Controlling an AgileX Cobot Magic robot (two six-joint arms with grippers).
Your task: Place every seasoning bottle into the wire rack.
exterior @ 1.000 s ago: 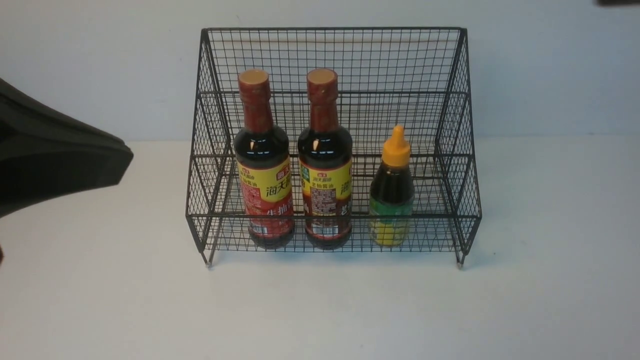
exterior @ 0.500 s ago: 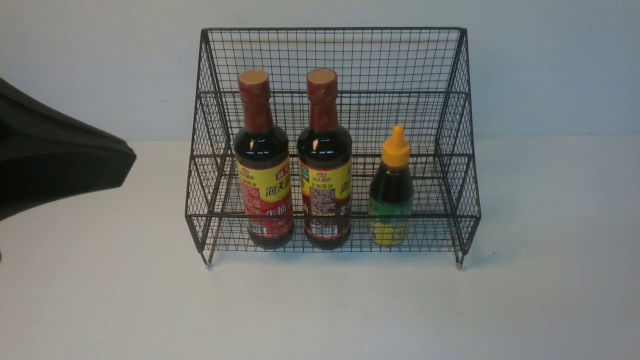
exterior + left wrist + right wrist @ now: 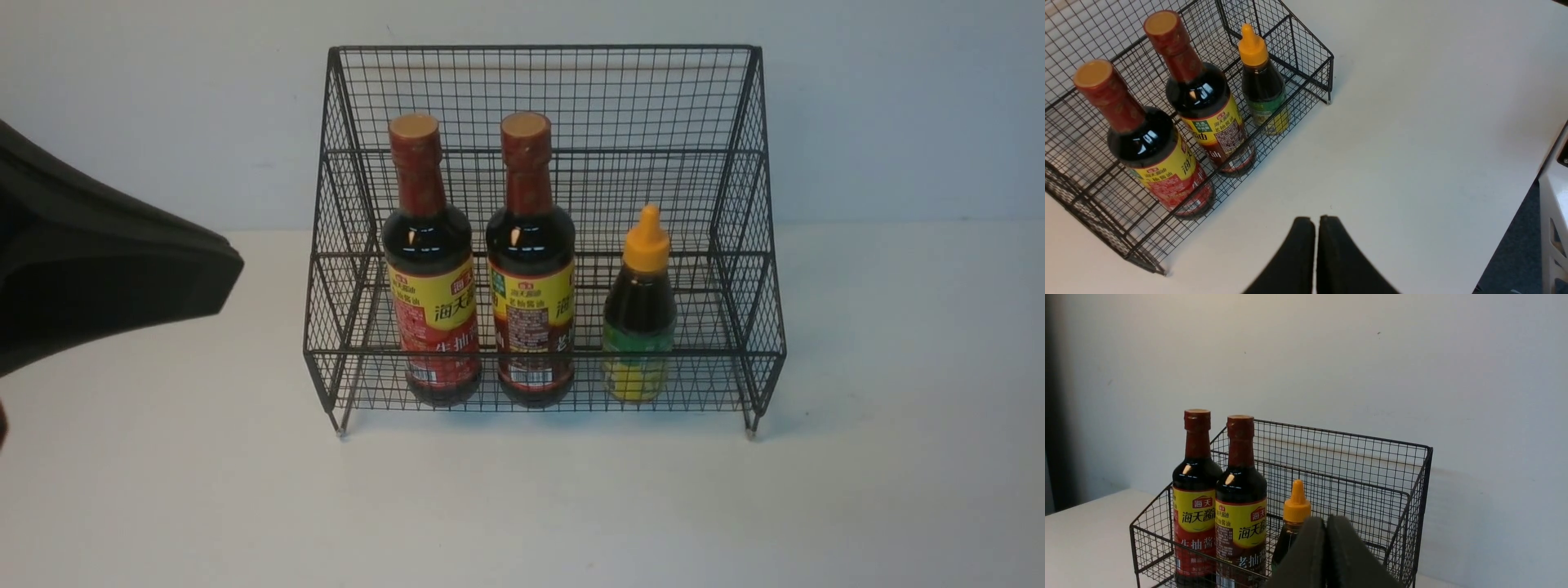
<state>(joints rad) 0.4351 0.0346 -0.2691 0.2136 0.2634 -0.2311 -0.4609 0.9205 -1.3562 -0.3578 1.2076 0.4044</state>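
Note:
The black wire rack [image 3: 539, 46] stands at the back of the table against the wall. Upright on its lower tier are two tall dark seasoning bottles [image 3: 430, 294] [image 3: 531, 294] with red necks and, to their right, a short bottle [image 3: 639, 327] with an orange nozzle cap. My left gripper [image 3: 224, 282] hovers left of the rack, shut and empty, its fingers [image 3: 1306, 245] pressed together over bare table. My right gripper [image 3: 1326, 520] is also shut and empty, in front of the short bottle [image 3: 1294, 510] and apart from it. It is outside the front view.
The white table [image 3: 522, 506] stretches in front of the rack, with a pale wall [image 3: 898, 122] close behind. In the left wrist view the table's edge [image 3: 1515, 216] drops off beside a white unit [image 3: 1553, 204].
My left gripper has drifted slightly right toward the rack. The bottles and the rack have not moved.

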